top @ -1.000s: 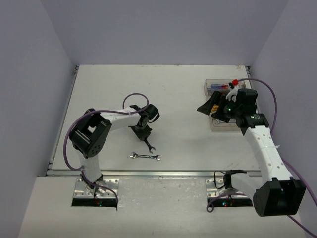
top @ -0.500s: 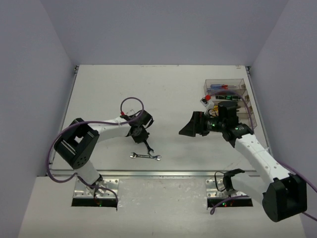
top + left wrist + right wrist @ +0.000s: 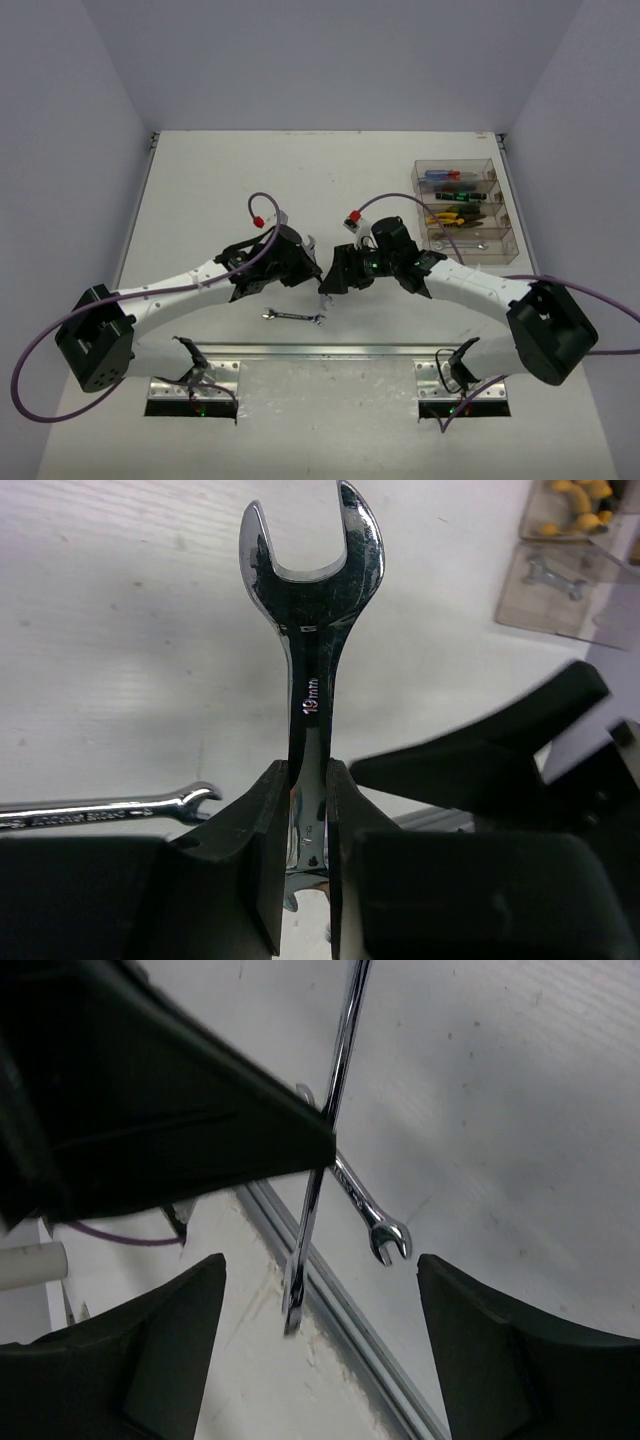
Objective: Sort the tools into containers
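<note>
— So what worries you here?

— The hand-over, if that is what this is. The left gripper [image 3: 308, 780] is clamped tight on the middle of a wrench [image 3: 311, 670], which stands upright, open head toward the top of the left wrist view. Polished steel, gripped near the middle only: a nudge up high could swing it in the jaws.

— And the other arm?

— The right gripper [image 3: 320, 1270] is spread wide and holds nothing. In its own view the wrench runs down the middle of the frame between its two fingers, touching neither. From overhead the two grippers sit almost nose to nose at the centre of the table [image 3: 200, 180].

— A collision, then?

— That is my first guess (there looks to be little room). If the right fingers close too low, they may pinch the left gripper instead of the steel. If the left lets go before the right has a firm hold, the wrench drops, likely near the second wrench [image 3: 293, 316] lying flat just below them in the overhead frame.

— And the bins?

— The bins [image 3: 460, 205] sit well apart at the upper right, tools inside; a third wrench [image 3: 548, 575] lies in one compartment. A weak hold could slip on that carry.
</note>
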